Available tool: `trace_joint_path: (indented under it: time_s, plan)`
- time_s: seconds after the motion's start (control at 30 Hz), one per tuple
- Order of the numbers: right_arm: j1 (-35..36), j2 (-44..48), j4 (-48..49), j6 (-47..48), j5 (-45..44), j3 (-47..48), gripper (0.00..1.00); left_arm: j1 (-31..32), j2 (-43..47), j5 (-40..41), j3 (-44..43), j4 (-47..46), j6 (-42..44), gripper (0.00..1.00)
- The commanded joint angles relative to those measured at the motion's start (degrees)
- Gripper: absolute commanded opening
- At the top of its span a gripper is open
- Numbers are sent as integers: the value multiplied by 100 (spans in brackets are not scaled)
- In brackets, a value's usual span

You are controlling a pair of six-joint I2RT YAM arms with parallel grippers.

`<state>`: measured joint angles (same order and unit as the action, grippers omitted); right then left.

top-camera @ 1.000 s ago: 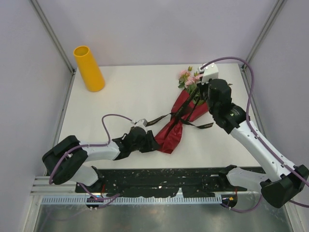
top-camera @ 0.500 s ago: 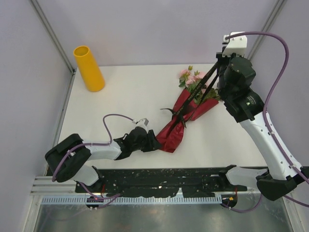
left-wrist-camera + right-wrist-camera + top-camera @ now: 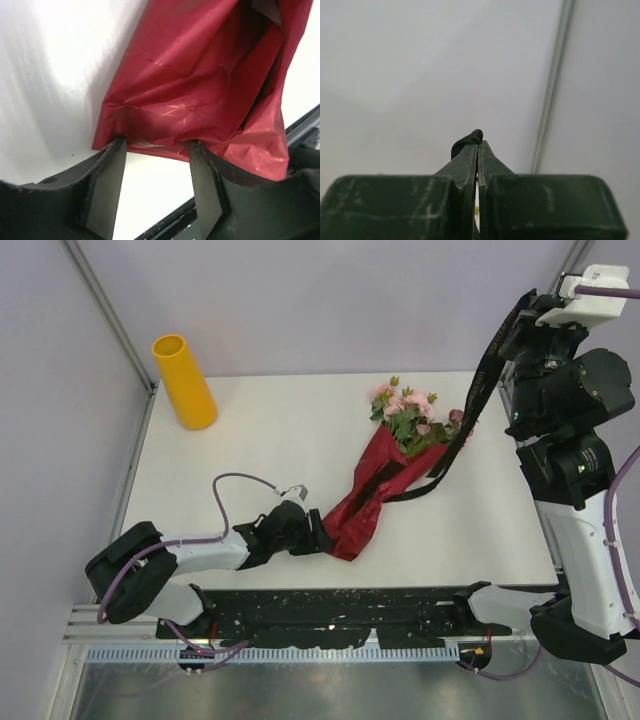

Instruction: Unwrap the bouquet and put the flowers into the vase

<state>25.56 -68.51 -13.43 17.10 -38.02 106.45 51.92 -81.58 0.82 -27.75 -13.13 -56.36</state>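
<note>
wrapping paper (image 3: pixel 200 85): dark red, glossy, creased | vase (image 3: pixel 184 383): smooth, matt | bench (image 3: pixel 260 440): white, smooth, matt | ribbon (image 3: pixel 467 140): black, cloth-like | right tool (image 3: pixel 477 150): dark, scuffed plastic

Bouquet (image 3: pixel 372 498) – lies diagonally on the table, right of centre, narrow end toward lower left. Dark red paper (image 3: pixel 200 75) is crinkled and glossy. Flowers (image 3: pixel 408 412) – pink roses, mauve blooms, green leaves – stick out at its upper-right end. Black ribbon (image 3: pixel 482 370) runs slack from the wrap to upper right. Vase (image 3: pixel 183 380) – plain yellow-orange cylinder, upright, upper left, well apart.
</note>
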Motion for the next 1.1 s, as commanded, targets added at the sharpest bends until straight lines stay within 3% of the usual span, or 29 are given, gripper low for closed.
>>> trace_joint_path:
  time_s: [0.0,0.17,0.33,0.47,0.6,0.67,0.87,1.07]
  plan:
    - [1,-22,-203,-865,2292,191,5,29,264,497,-299,2312,572,61]
    - [19,-224,-1045,-1832,3713,543,5,29,1116,1173,-1415,3534,1222,71]
    - [37,144,-1206,-2817,3899,-457,5,20,1960,1518,-2085,3756,1820,83]
    - [37,802,-1074,-3546,4056,-1705,5,20,2602,905,-1902,2636,2935,84]
    - [37,1312,-715,-4030,5127,-2760,5,20,3270,-745,-955,519,4016,95]
    - [37,1523,-530,-4232,5743,-3156,5,20,3280,-1257,-776,39,4290,99]
    - [37,2078,6,-4865,6604,-3983,5,20,2218,-1611,-1960,855,4949,98]
    - [45,2245,-133,-4831,7001,-4299,5,90,1620,-2182,-2130,-48,5257,100]
